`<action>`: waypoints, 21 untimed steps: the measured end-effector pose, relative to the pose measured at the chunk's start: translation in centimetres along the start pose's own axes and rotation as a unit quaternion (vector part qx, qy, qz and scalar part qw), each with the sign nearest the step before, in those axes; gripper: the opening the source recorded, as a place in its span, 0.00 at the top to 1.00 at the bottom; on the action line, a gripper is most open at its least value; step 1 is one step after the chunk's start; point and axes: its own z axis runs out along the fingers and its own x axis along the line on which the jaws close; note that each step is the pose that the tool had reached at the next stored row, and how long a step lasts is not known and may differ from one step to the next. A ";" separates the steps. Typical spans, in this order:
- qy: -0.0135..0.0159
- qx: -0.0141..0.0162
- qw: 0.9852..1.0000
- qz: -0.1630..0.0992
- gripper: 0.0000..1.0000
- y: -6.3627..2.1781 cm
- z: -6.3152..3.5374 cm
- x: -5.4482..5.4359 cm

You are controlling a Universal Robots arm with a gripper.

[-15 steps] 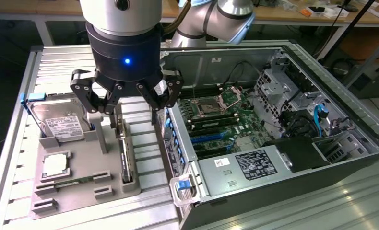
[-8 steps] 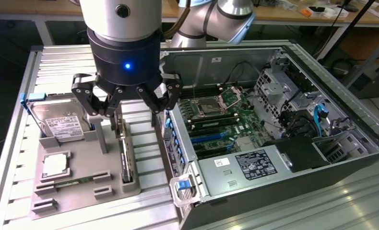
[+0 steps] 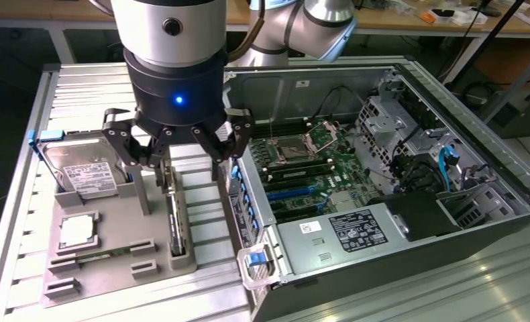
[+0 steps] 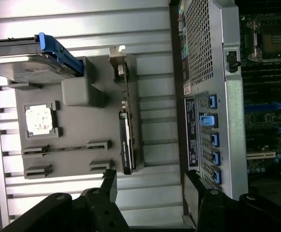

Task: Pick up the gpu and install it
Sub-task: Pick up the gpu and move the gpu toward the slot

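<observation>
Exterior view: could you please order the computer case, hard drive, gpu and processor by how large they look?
1. computer case, by far the largest.
2. hard drive.
3. gpu and processor: unsure. The gpu stands edge-on and looks like a long thin strip, while the processor shows its square face.

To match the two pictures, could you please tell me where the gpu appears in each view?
Exterior view: the gpu stands on edge in the gray tray, under the open claw, at the exterior view's left of the computer case.
Wrist view: the gpu stands on edge on the tray, between the case and the hard drive.
Shared landmark: the hard drive with its blue tab.
</observation>
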 end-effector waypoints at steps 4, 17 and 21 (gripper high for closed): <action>0.000 0.000 1.000 0.000 0.33 -0.01 0.32 0.0; -0.002 0.000 1.000 0.000 0.33 -0.04 1.43 0.0; -0.002 0.000 1.000 0.000 0.33 -0.04 1.81 0.0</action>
